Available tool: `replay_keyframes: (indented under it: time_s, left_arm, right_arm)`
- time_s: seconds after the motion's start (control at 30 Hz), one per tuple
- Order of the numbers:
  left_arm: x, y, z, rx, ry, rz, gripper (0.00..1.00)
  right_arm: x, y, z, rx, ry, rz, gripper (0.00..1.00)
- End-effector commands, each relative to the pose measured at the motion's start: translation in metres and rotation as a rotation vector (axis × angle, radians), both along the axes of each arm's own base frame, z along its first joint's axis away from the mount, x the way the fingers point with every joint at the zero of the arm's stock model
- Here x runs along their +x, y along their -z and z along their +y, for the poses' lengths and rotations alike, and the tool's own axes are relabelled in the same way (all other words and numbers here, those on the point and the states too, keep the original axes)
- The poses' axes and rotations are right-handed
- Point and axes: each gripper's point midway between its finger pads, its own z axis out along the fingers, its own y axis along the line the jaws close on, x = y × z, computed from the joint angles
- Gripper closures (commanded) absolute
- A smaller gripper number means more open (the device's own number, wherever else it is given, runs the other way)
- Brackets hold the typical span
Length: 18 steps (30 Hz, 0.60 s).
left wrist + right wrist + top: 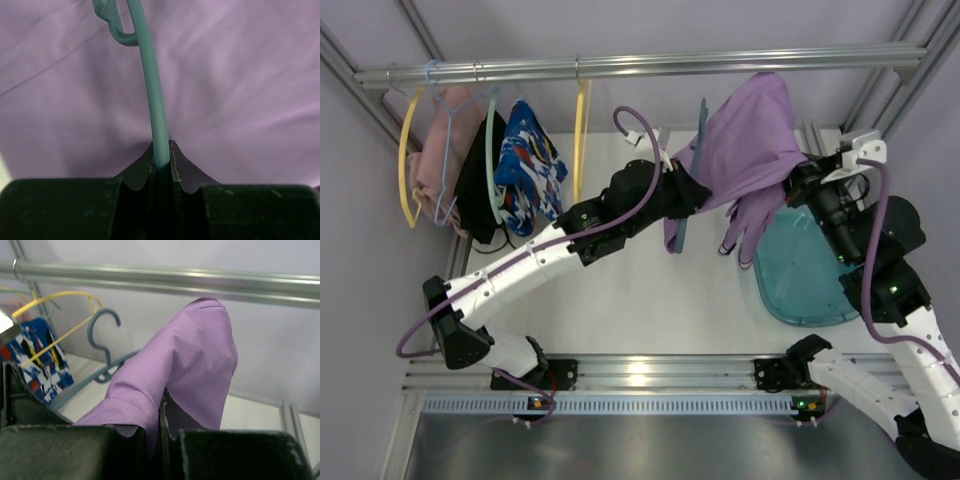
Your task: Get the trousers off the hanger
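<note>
The lilac trousers (748, 140) hang bunched below the rail, draped over the teal hanger (701, 125), whose lower arm (681, 235) sticks out beneath the cloth. My left gripper (692, 190) is shut on the teal hanger bar (159, 125), with lilac cloth (240, 100) right behind it. My right gripper (798, 180) is shut on a fold of the trousers (185, 370). In the right wrist view the hanger's hook (102, 325) shows off the rail, to the left of the cloth.
A metal rail (640, 66) runs across the top. At the left hang yellow hangers (582, 140), a pale-blue wire hanger (448, 150), a pink garment (425, 170) and a blue-red-white patterned garment (528, 165). A teal bin stands at right.
</note>
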Motion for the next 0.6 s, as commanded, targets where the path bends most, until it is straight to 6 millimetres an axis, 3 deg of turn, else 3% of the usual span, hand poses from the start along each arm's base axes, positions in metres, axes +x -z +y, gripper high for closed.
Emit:
replay_keyframes:
  time_s: [0.0,0.17,0.27,0.4,0.57]
  left_arm:
    - [0.004,0.015,0.013,0.043,-0.033,0.015,1.00]
    - [-0.002,0.040,0.013,0.070,-0.008,0.063,1.00]
    - [-0.010,0.049,0.012,0.080,0.026,0.082,1.00]
    - [-0.022,0.056,0.011,0.086,0.085,0.093,1.00]
    - [-0.036,0.048,0.012,0.085,0.148,0.054,1.00]
  right_arm:
    - [-0.052,-0.116,-0.043,0.241,0.035,-0.281,1.00]
    - [-0.069,-0.127,-0.068,0.249,0.114,-0.291,1.00]
    - [-0.079,-0.124,-0.085,0.241,0.181,-0.290,1.00]
    - [-0.093,-0.106,-0.110,0.174,0.300,-0.289,1.00]
    - [-0.100,-0.061,-0.152,0.128,0.533,-0.177,1.00]
